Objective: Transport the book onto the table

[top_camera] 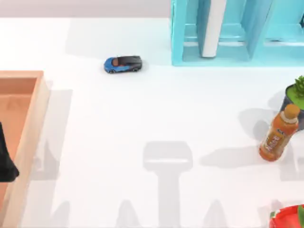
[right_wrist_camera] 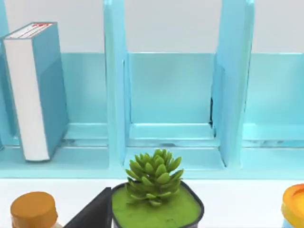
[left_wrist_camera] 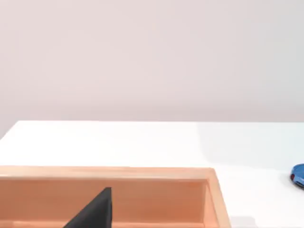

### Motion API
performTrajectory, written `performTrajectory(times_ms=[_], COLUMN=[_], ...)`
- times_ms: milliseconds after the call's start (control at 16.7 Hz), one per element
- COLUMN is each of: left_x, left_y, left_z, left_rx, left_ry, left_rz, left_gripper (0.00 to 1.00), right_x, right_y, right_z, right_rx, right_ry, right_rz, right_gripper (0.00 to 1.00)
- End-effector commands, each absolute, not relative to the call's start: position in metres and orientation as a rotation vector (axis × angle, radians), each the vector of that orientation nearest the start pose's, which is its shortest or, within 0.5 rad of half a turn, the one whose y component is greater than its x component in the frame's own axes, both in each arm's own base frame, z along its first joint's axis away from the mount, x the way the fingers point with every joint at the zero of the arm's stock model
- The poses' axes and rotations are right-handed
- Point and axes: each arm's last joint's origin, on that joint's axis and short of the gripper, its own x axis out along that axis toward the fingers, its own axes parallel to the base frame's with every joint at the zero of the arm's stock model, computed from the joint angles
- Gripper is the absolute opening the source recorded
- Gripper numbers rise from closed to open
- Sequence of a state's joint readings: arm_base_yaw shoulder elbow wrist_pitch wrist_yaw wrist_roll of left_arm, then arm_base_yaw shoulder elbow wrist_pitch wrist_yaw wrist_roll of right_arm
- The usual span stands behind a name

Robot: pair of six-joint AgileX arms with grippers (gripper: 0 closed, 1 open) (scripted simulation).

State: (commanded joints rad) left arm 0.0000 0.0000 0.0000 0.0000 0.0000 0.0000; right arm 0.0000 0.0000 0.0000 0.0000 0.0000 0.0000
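The book (top_camera: pixel 212 28) stands upright in a compartment of the turquoise shelf unit (top_camera: pixel 187 45) at the back of the table (top_camera: pixel 156 109), its white page edges facing the front. In the right wrist view the book (right_wrist_camera: pixel 35 90) shows a teal cover and thin red trim, and a dark part of my right gripper (right_wrist_camera: pixel 92 213) sits low in front of the shelf, well short of the book. My left gripper (top_camera: pixel 5 161) hangs over the wooden tray (top_camera: pixel 33 123) at the table's left edge, and a dark part of it (left_wrist_camera: pixel 95 211) shows above the tray (left_wrist_camera: pixel 142 173).
A small blue toy car (top_camera: pixel 123 64) sits left of the shelf. At the right edge stand an orange drink bottle (top_camera: pixel 279 135) and a potted succulent (top_camera: pixel 297 92), which are between my right wrist and the shelf (right_wrist_camera: pixel 156 180). A red object (top_camera: pixel 287 218) lies at the front right corner.
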Motion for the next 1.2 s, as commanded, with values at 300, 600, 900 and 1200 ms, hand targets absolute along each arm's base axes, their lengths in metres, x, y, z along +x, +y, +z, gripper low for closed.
performTrajectory(times_ms=[300, 600, 900, 1200], left_x=[0.106, 0.106, 0.106, 0.106], left_y=[-0.001, -0.001, -0.001, -0.001], left_z=[0.160, 0.160, 0.160, 0.160], left_rx=[0.000, 0.000, 0.000, 0.000], left_ry=[0.000, 0.000, 0.000, 0.000], left_rz=[0.000, 0.000, 0.000, 0.000], left_gripper=[1.00, 1.00, 1.00, 1.00], right_x=[0.107, 0.129, 0.209, 0.311], right_y=[0.001, 0.010, 0.042, 0.109], right_z=[0.177, 0.235, 0.264, 0.208], right_rx=[-0.001, 0.006, 0.016, -0.003], right_ry=[-0.045, -0.144, -0.109, 0.001], right_rz=[0.003, -0.005, -0.019, -0.022], right_gripper=[1.00, 1.00, 1.00, 1.00])
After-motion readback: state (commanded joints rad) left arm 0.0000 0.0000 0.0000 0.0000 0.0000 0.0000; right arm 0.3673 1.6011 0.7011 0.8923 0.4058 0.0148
